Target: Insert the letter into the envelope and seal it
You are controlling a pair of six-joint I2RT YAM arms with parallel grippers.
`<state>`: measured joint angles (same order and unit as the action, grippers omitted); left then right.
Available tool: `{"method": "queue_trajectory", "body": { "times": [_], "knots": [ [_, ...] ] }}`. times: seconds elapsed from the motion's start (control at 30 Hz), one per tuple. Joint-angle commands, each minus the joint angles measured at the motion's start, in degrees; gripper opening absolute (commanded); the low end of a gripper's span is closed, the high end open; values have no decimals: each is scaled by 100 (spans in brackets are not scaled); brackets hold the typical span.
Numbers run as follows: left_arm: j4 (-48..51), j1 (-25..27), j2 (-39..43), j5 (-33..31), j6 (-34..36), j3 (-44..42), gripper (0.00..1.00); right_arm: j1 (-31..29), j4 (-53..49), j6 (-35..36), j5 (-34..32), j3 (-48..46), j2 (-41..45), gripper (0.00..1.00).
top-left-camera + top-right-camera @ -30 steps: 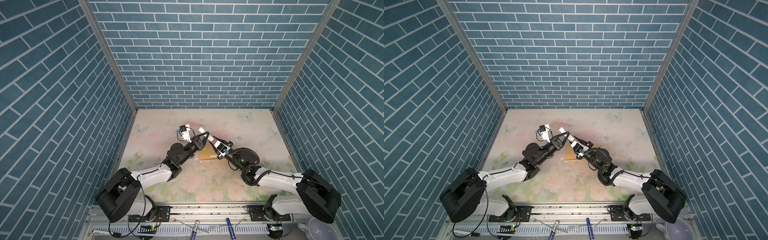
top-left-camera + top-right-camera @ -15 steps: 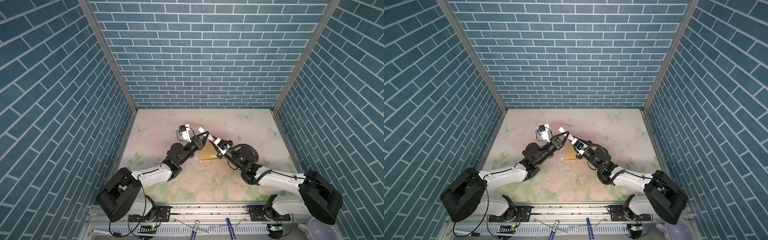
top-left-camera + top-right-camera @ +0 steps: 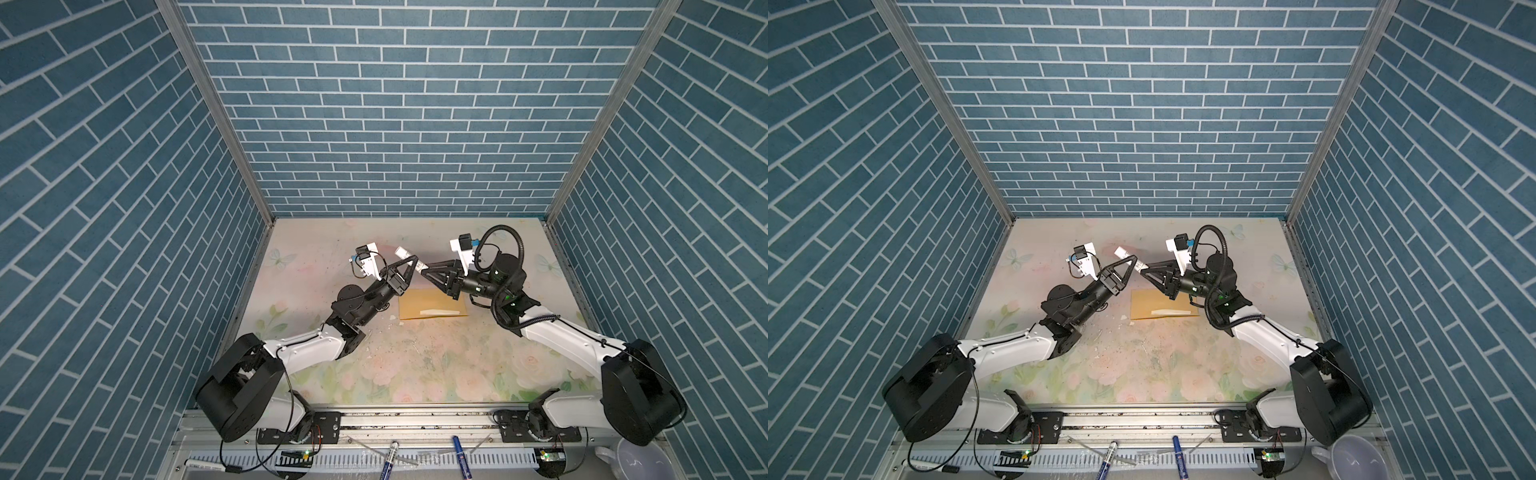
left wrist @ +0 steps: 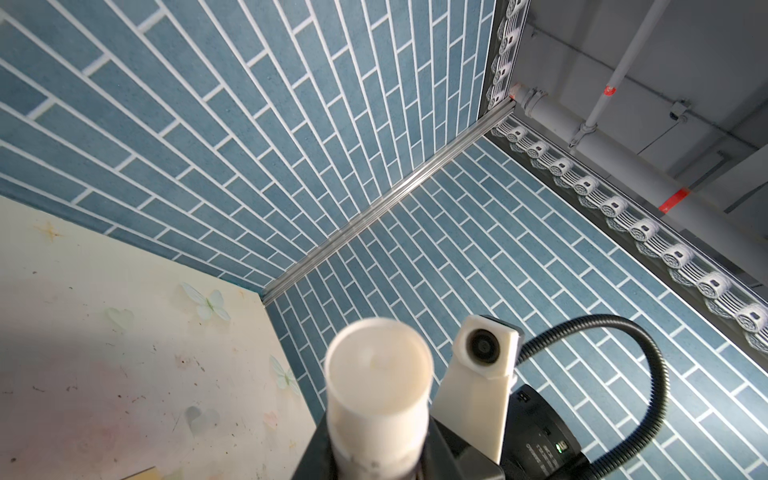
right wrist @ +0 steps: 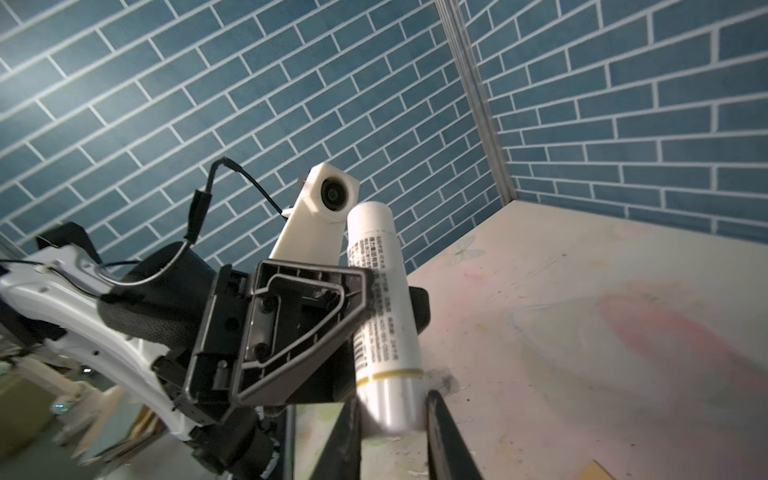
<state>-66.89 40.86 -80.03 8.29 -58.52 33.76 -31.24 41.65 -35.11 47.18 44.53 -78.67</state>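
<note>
The step in hand is judged to be uncapping the glue stick (image 5: 384,291) so the flap can be gummed, and both arms are holding it in the air above the far edge of the envelope (image 3: 419,301). The left jaws are clamping the printed white barrel across its middle, while the right jaws are closing on the plain end beyond the yellow ring, one dark finger (image 5: 347,432) on each side. To do this well, the right arm (image 3: 557,340) should be twisting the end about the tube's axis, letting go and gripping again between turns, while the left arm (image 3: 307,349) is staying rigid. A sideways tug is likely to lever the smooth barrel out of the left grip. The envelope is lying flat on the floral table (image 3: 415,374), near the middle and just below the two jaws. It is showing as a tan rectangle with its long side across both top views. A narrow pale cream strip (image 3: 438,311) is crossing its lower half. That strip is probably the letter's edge or the flap's inner face, and which one cannot be told. No loose sheet is showing elsewhere, so the letter is judged to be already inside.
</note>
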Motion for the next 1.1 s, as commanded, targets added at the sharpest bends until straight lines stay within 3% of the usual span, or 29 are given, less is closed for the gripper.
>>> {"method": "queue_trajectory", "body": {
  "times": [0.0,0.13,0.23,0.33,0.43,0.5,0.57,0.67,1.07],
  "knots": [
    [327,71,92,307,323,-33,0,206,755,-1541,213,394,-171,1],
    [440,78,179,209,297,-29,0,206,680,-1056,-41,236,4,21],
    [563,71,234,135,207,-10,0,185,573,-49,-713,-147,455,41],
    [550,72,241,128,114,4,0,59,572,1456,-1846,-719,1060,55],
    [555,74,236,131,61,28,0,-375,509,3462,-2851,-1190,1558,66],
    [571,72,240,129,38,40,0,-787,474,4809,-3397,-1416,1715,67],
    [578,77,226,121,28,55,0,-1033,595,5511,-3670,-1545,1714,67],
    [586,72,196,128,11,85,0,-1226,1044,5838,-3889,-1688,1563,67],
    [487,71,58,142,-106,121,0,-1905,1976,6714,-4699,-1538,667,47]
  ]
}}
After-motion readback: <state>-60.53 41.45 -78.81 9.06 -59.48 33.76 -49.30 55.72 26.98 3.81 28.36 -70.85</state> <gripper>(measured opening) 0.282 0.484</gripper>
